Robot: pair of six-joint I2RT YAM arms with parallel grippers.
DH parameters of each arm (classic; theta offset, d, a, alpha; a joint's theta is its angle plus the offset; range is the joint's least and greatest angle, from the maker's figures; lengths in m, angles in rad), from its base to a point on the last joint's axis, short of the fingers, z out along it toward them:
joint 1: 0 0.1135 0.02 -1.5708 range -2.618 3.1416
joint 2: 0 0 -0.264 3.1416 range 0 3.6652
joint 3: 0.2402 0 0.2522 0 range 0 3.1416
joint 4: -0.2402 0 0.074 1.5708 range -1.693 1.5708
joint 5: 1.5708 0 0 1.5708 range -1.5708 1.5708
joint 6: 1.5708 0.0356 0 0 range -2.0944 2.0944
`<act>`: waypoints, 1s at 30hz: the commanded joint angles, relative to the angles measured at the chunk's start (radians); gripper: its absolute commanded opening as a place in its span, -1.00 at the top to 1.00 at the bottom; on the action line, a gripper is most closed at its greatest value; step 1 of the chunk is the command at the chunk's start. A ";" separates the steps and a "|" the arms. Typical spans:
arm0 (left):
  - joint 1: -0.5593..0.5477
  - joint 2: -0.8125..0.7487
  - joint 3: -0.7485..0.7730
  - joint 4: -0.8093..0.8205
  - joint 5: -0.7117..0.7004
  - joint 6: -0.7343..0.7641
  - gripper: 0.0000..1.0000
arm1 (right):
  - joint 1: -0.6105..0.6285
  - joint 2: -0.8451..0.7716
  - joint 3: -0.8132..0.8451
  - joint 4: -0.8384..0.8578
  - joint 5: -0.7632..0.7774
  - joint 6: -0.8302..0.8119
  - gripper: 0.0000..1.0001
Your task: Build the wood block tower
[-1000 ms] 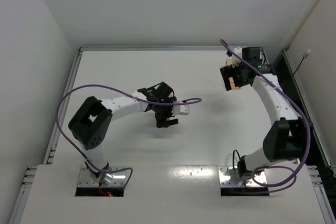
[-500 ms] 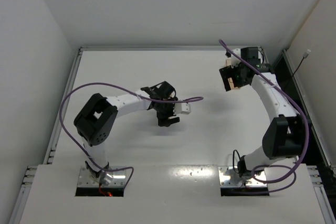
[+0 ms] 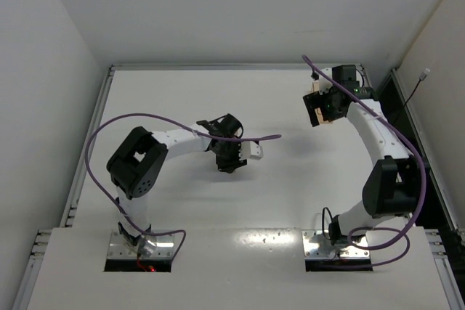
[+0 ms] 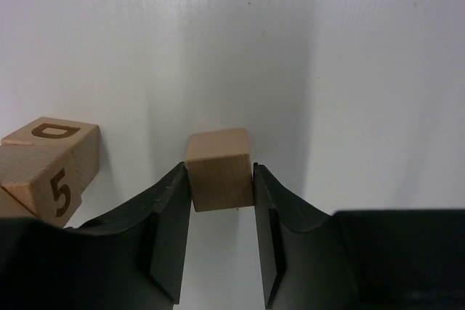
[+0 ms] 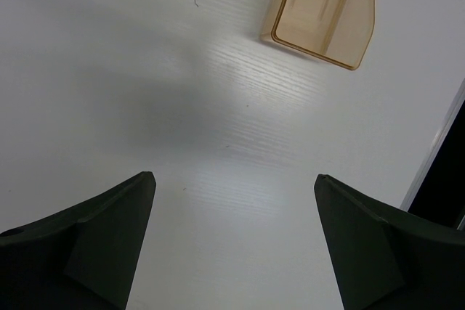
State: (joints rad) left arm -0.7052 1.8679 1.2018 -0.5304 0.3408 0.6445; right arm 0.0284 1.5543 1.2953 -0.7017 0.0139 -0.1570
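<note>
My left gripper (image 4: 218,173) is shut on a plain light-brown wood block (image 4: 218,168), one black finger pressed on each side of it, low over the white table. Two more wood blocks lie touching at the left edge of the left wrist view: one with a dark mark on top (image 4: 52,143) and one marked 5 (image 4: 40,190). I cannot tell whether one rests on the other. No tower is in view. From above, the left gripper (image 3: 231,165) hides the blocks. My right gripper (image 5: 234,201) stands open over bare table at the far right (image 3: 317,110).
A pale amber-toned open tray (image 5: 325,12) lies just beyond the right gripper, close to the table's dark right edge (image 5: 436,157). The raised back rim (image 3: 218,67) and side walls bound the white table. A purple cable (image 3: 138,117) loops over the left arm.
The left jaws have closed onto the plain block. The left arm's elbow has swung slightly right. The right arm has barely moved.
</note>
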 commanded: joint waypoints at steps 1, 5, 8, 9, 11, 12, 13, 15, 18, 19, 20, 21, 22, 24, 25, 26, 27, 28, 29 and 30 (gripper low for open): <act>0.010 -0.004 0.038 -0.006 0.046 0.000 0.58 | -0.002 0.001 0.042 0.010 -0.023 0.004 -0.76; 0.001 -0.061 0.038 -0.028 0.055 -0.051 1.00 | -0.002 0.001 0.042 0.010 -0.032 0.004 -0.73; -0.023 -0.140 0.038 -0.071 0.096 -0.123 1.00 | -0.002 -0.010 0.042 0.010 -0.041 0.004 -0.73; -0.043 -0.165 0.038 -0.080 0.105 -0.144 1.00 | -0.002 -0.010 0.042 0.001 -0.042 0.004 -0.71; -0.091 -0.246 0.048 -0.109 0.106 -0.189 1.00 | -0.002 -0.022 0.042 0.001 -0.051 0.004 -0.71; -0.106 -0.274 0.048 -0.134 0.106 -0.204 1.00 | -0.002 -0.031 0.042 0.001 -0.051 0.004 -0.71; -0.122 -0.300 0.062 -0.147 0.106 -0.221 1.00 | -0.002 -0.031 0.042 0.001 -0.061 0.004 -0.71; -0.155 -0.355 0.108 -0.210 0.106 -0.259 1.00 | -0.002 -0.042 0.042 -0.011 -0.075 0.004 -0.71; -0.168 -0.354 0.224 -0.320 0.078 -0.298 1.00 | 0.016 -0.042 0.062 -0.022 -0.104 -0.016 -0.71; -0.168 -0.343 0.258 -0.341 0.023 -0.318 1.00 | 0.016 -0.042 0.062 -0.031 -0.129 -0.016 -0.71; -0.168 -0.326 0.331 -0.365 -0.011 -0.338 1.00 | 0.016 -0.042 0.062 -0.032 -0.144 -0.016 -0.71; -0.168 -0.305 0.372 -0.431 -0.034 -0.350 1.00 | 0.016 -0.033 0.073 -0.032 -0.155 -0.016 -0.71; -0.168 -0.262 0.408 -0.454 -0.096 -0.364 1.00 | 0.016 -0.022 0.073 -0.032 -0.155 -0.016 -0.71; -0.145 -0.225 0.502 -0.491 -0.131 -0.400 1.00 | 0.016 -0.007 0.091 -0.044 -0.164 -0.016 -0.71; -0.133 -0.211 0.522 -0.503 -0.161 -0.417 1.00 | 0.016 -0.007 0.107 -0.054 -0.164 -0.016 -0.71; -0.122 -0.181 0.563 -0.513 -0.190 -0.433 1.00 | 0.016 0.006 0.119 -0.055 -0.164 -0.016 -0.71; -0.102 -0.158 0.585 -0.525 -0.215 -0.433 1.00 | 0.016 0.006 0.119 -0.055 -0.176 -0.016 -0.71; -0.090 -0.130 0.616 -0.574 -0.230 -0.433 1.00 | 0.016 0.016 0.128 -0.064 -0.177 -0.016 -0.71; -0.055 -0.075 0.681 -0.597 -0.230 -0.442 1.00 | 0.016 0.016 0.128 -0.064 -0.186 -0.016 -0.71; -0.034 -0.055 0.705 -0.609 -0.212 -0.451 1.00 | 0.016 0.016 0.139 -0.064 -0.186 -0.016 -0.71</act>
State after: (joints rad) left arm -0.8059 1.7447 1.8240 -1.0351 0.1883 0.2493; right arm 0.0418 1.5578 1.3800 -0.7650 -0.1326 -0.1654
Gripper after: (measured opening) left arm 0.323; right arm 0.858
